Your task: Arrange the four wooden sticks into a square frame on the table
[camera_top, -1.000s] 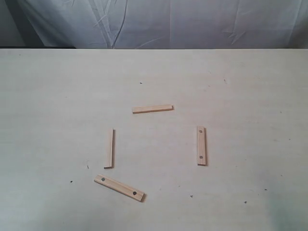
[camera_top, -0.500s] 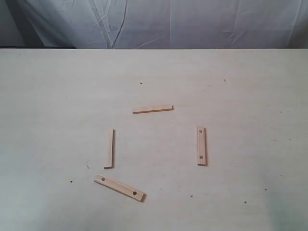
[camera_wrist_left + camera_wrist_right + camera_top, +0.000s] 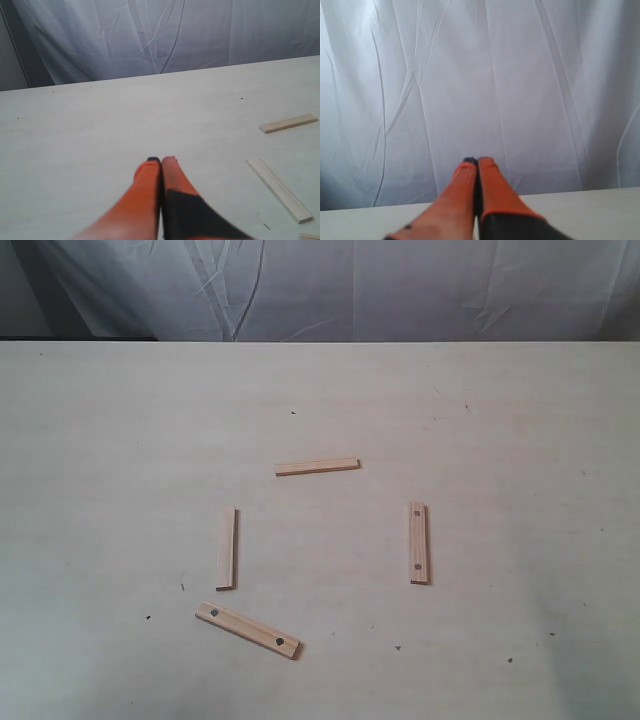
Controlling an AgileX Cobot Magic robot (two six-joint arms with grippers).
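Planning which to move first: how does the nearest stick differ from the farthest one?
The nearest stick shows a dark dot near each end; the farthest stick shows none. The nearest stick lies slanted and looks wider; the farthest lies nearly level, narrower. Both are pale wood on the table.

Left wrist view's frame edge chops the left claw (image 3: 161,161) off behind its tips and leaves only a corner of a third stick (image 3: 312,237); right claw (image 3: 477,161) likewise cropped, blurry up close, desk (image 3: 590,205) there just a thin cropped sliver.
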